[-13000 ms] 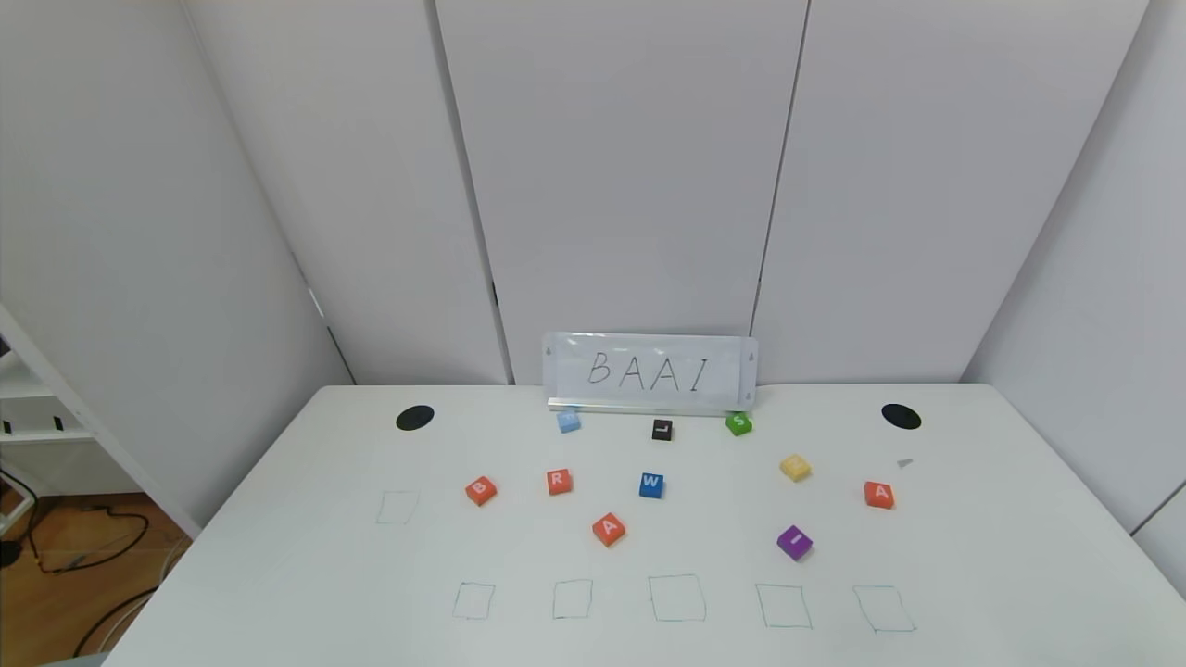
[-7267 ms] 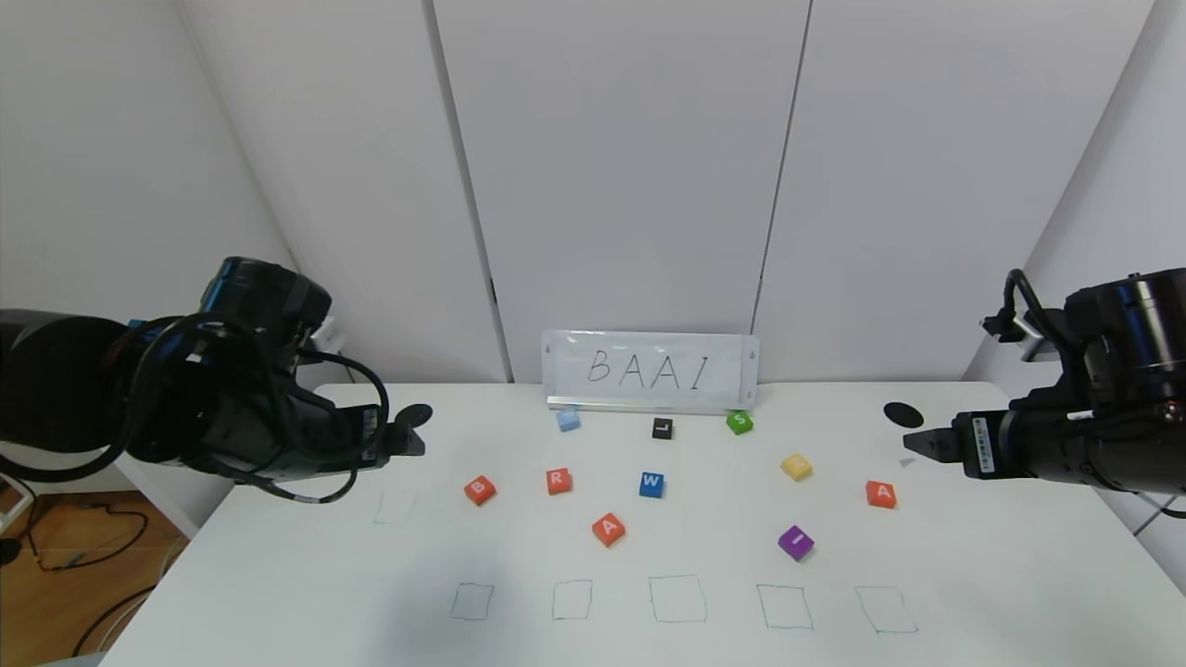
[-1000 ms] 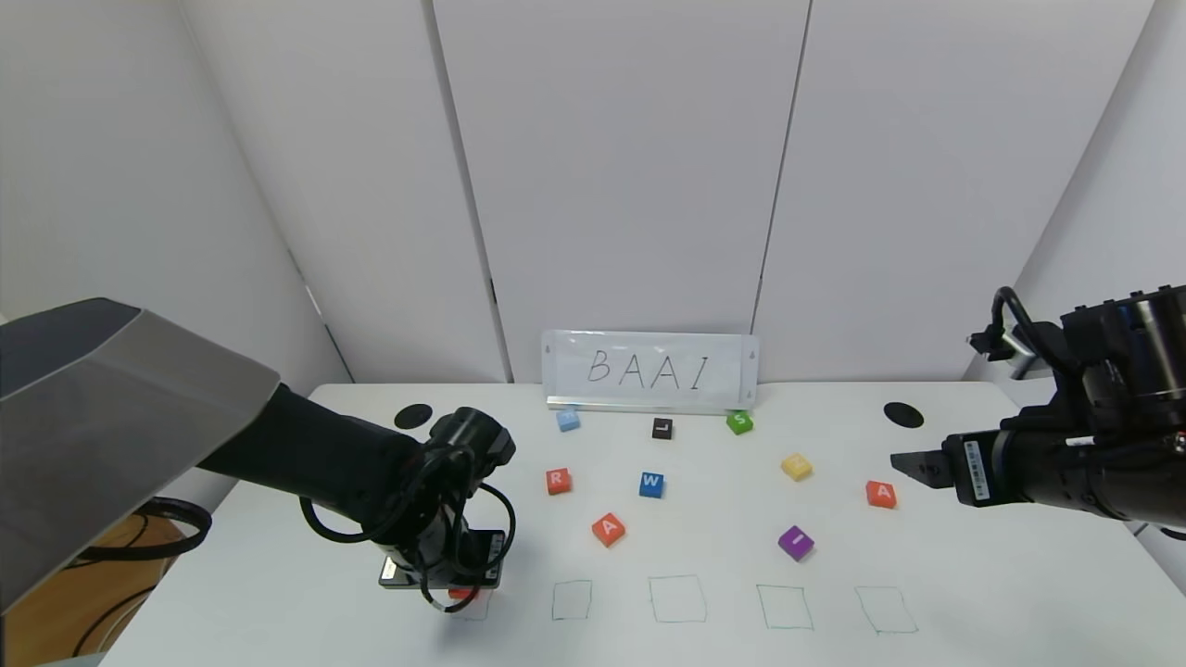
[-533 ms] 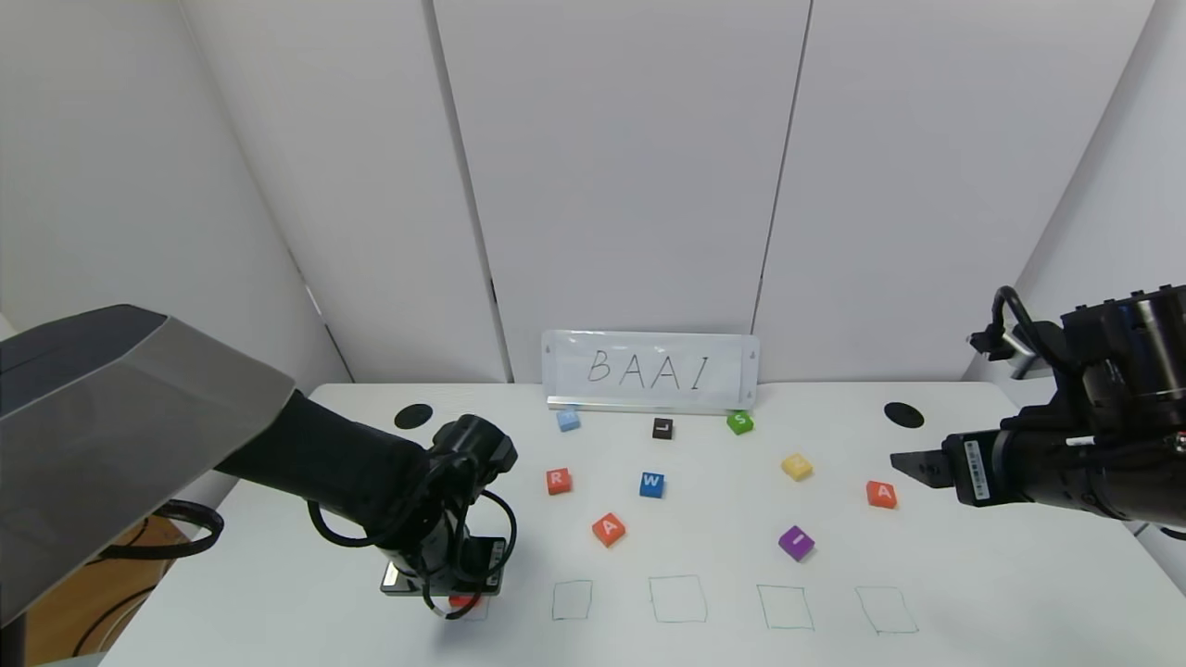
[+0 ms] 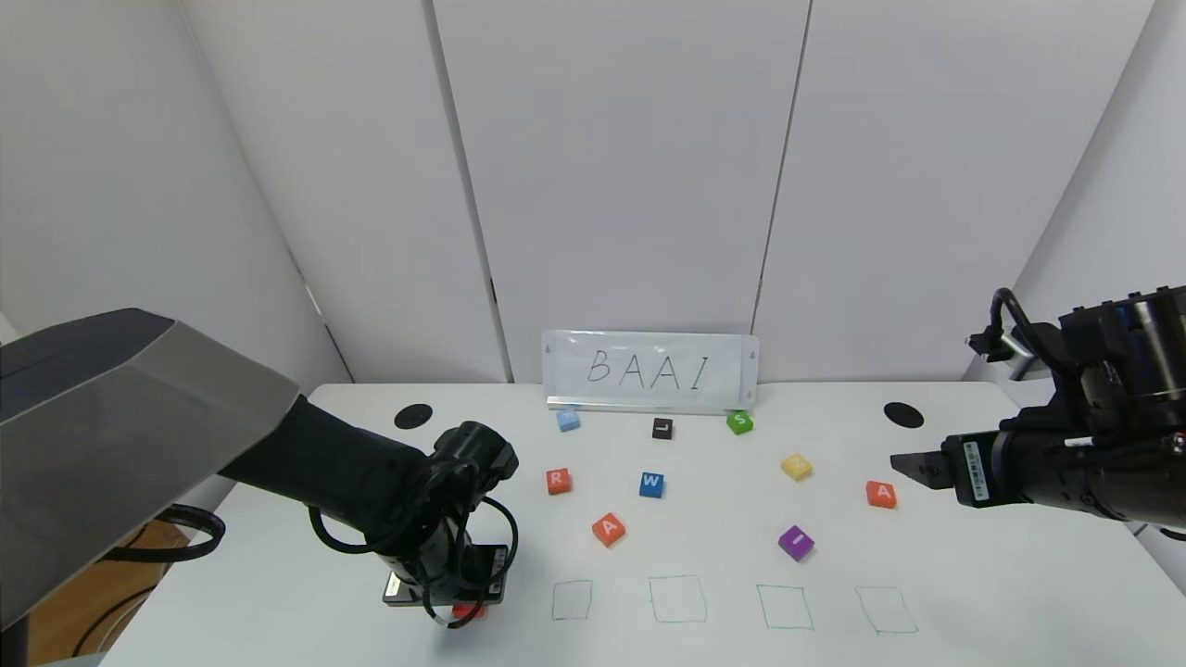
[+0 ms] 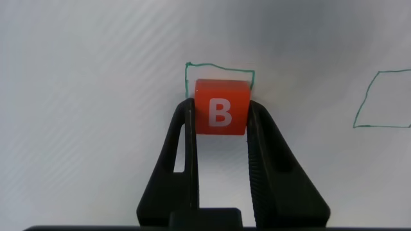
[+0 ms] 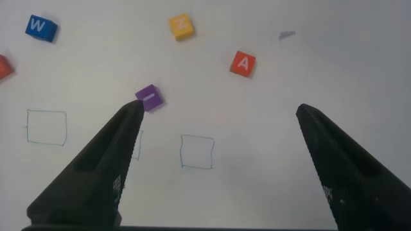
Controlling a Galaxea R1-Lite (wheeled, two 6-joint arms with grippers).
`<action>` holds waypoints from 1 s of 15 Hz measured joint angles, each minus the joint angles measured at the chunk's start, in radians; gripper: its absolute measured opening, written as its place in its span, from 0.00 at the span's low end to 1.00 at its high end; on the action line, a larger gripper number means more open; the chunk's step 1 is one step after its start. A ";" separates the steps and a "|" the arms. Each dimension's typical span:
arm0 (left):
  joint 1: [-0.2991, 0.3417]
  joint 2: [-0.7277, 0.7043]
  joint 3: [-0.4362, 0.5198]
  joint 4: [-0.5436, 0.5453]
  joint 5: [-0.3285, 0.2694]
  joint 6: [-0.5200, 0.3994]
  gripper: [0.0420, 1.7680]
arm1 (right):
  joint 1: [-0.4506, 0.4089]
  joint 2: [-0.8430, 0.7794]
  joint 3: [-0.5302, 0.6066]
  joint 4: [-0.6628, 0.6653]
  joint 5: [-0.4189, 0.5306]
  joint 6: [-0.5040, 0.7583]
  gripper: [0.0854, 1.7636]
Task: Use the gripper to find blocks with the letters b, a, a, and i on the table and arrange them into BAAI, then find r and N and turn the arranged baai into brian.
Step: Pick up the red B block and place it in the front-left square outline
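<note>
My left gripper (image 6: 219, 108) is shut on the orange-red B block (image 6: 220, 96), low over the leftmost green square (image 6: 218, 65) at the front of the table (image 5: 278, 556). In the head view only a sliver of the B block (image 5: 468, 610) shows under the left gripper (image 5: 456, 600). Loose on the table lie the R block (image 5: 557, 480), one A block (image 5: 608, 529), another A block (image 5: 880, 494) and the purple I block (image 5: 795, 542). My right gripper (image 5: 901, 462) hangs open and empty above the right side. A yellow block (image 7: 180, 26) seems to bear a sideways N.
Blue W (image 5: 651, 484), green S (image 5: 738, 422), black L (image 5: 662, 428) and light blue (image 5: 568, 420) blocks lie near the BAAI sign (image 5: 650, 371). Several green squares (image 5: 677, 598) line the front. Two black grommets (image 5: 413, 416) sit at the back corners.
The left gripper has moved across and down toward the front-left square with the B block in it. The right arm has moved too, but is still now.
</note>
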 joint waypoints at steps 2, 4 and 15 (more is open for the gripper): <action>-0.003 0.000 0.000 0.000 0.001 0.001 0.26 | 0.000 0.002 0.000 0.000 0.000 0.000 0.97; -0.003 0.001 0.000 0.000 0.004 0.001 0.26 | 0.000 0.004 0.000 0.000 0.000 0.000 0.97; -0.014 0.007 -0.002 -0.001 0.013 0.001 0.66 | 0.000 0.006 0.000 0.000 0.000 0.000 0.97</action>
